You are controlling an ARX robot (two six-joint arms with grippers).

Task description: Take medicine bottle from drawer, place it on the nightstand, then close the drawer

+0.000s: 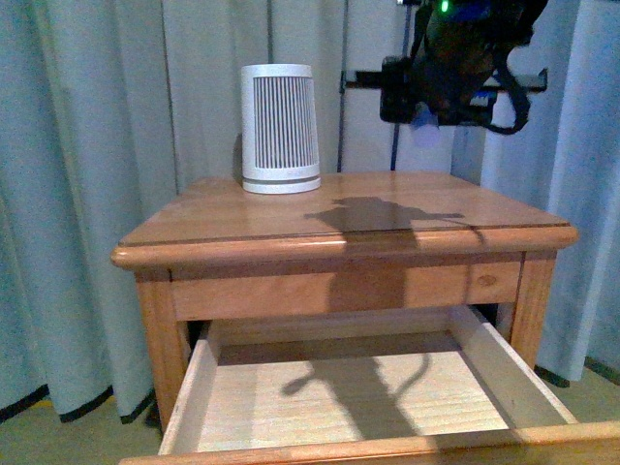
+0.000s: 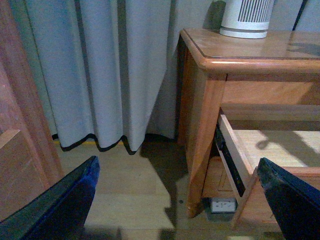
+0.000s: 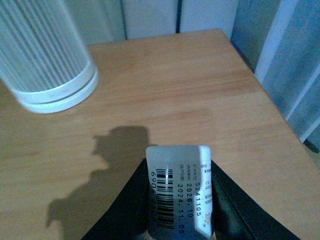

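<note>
My right gripper is shut on the medicine bottle and holds it in the air above the back right of the nightstand. In the right wrist view the white bottle, with a barcode label, sits between the dark fingers over the bare wooden top. The drawer stands pulled far out below, its pale wood inside empty. My left gripper is open and empty, in front of the nightstand's left side, well above the floor.
A large white ribbed cylinder stands at the back left of the top; it also shows in the right wrist view. The shorter drawer front is shut. Grey curtains hang behind and beside. The drawer's side juts out near my left gripper.
</note>
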